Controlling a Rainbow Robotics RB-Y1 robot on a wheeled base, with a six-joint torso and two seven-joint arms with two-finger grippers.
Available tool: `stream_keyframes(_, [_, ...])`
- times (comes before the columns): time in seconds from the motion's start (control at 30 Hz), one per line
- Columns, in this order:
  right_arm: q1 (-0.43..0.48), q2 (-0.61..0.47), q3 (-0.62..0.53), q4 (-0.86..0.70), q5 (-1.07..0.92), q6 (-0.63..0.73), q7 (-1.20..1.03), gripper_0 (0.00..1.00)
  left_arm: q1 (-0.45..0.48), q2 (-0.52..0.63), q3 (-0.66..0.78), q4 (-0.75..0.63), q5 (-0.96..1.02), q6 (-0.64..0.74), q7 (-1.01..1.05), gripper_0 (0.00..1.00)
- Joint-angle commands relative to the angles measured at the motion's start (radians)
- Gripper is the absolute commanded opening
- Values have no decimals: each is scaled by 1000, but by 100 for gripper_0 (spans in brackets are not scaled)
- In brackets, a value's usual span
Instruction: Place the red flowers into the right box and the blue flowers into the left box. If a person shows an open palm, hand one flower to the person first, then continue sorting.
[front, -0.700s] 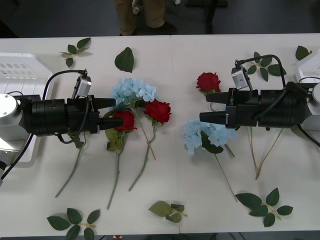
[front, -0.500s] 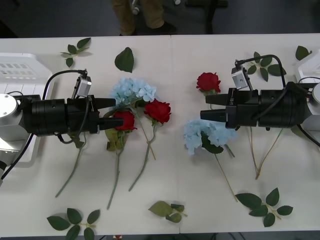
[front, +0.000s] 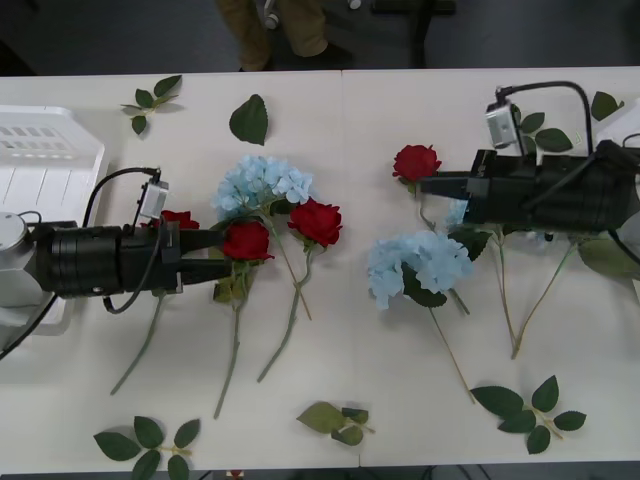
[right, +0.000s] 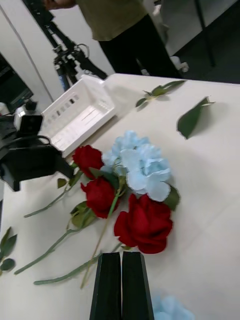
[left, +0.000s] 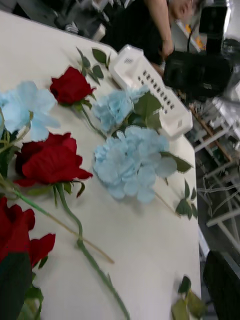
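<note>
front view first: i see my left gripper (front: 222, 243) low over the table (front: 380, 400), tips right at a red rose head (front: 246, 240), with another rose (front: 178, 219) peeking from behind the arm. whether those fingers are spread or closed on the rose, i cannot tell. the left box (front: 45, 160) sits at the table's far left, slotted white plastic. my right gripper (front: 428, 184) hovers by the lone rose (front: 416, 162), a pale blue cluster (front: 418, 264) just below it. a person's (front: 270, 30) tan trousers stand beyond the table; no open palm visible.

right wrist view: my right fingers (right: 111, 285) are pressed together, holding nothing. beyond them lie a velvety rose (right: 145, 223), a fluffy hydrangea (right: 139, 162) and thin green stems (right: 55, 245) crossing one another.

left wrist view: a rose (left: 50, 161) lies close, with a blue cluster (left: 132, 161) beyond it and the right box (left: 150, 90) farther off, ribbed and rounded.

my worry: the stems are tangled and wiry, so lifting one rose could drag its neighbour or the blue head along. the petals are soft cloth, so a pinch on the head may slip off.
</note>
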Motion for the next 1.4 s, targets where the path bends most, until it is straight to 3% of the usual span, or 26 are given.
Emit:
stream_keyframes(0.03, [-90, -163, -15, 48, 73, -12, -187, 1, -41, 271, -113, -236, -50, -84, 319, 100])
stream_keyframes(0.13, [-103, -232, -17, 99, 173, -14, -215, 1, -52, 444, -147, -425, -167, -121, 725, 100])
stream_keyframes(0.2, [-101, -276, -20, 129, 231, -14, -209, 14, -63, 524, -147, -526, -257, -112, 974, 100])
stream_keyframes(0.23, [-100, -308, -20, 148, 259, -12, -206, 33, -72, 567, -147, -585, -320, -95, 1130, 100])
stream_keyframes(0.27, [-97, -331, -20, 160, 276, -12, -202, 42, -83, 590, -147, -623, -368, -72, 1248, 100])
stream_keyframes(0.43, [-92, -439, -20, 249, 336, 34, -193, 55, -135, 562, -147, -707, -652, 157, 1721, 100])
stream_keyframes(0.6, [-83, -463, -63, 387, 313, 213, -178, 56, -141, 438, -173, -707, -911, 293, 1886, 100])
stream_keyframes(0.8, [-34, -427, -77, 516, 254, 347, -166, 56, -158, 338, -343, -709, -1255, 273, 2024, 100])
stream_keyframes(0.93, [28, -370, -77, 533, 242, 319, -167, 56, -178, 275, -435, -618, -1347, 200, 2081, 100])
stream_keyframes(1.13, [109, -232, -77, 487, 245, 193, -225, 56, -178, 202, -448, -497, -1357, 103, 2063, 100])
stream_keyframes(1.4, [143, -137, -77, 376, 331, 66, -390, 56, -178, 169, -494, -433, -1405, 7, 2053, 100])
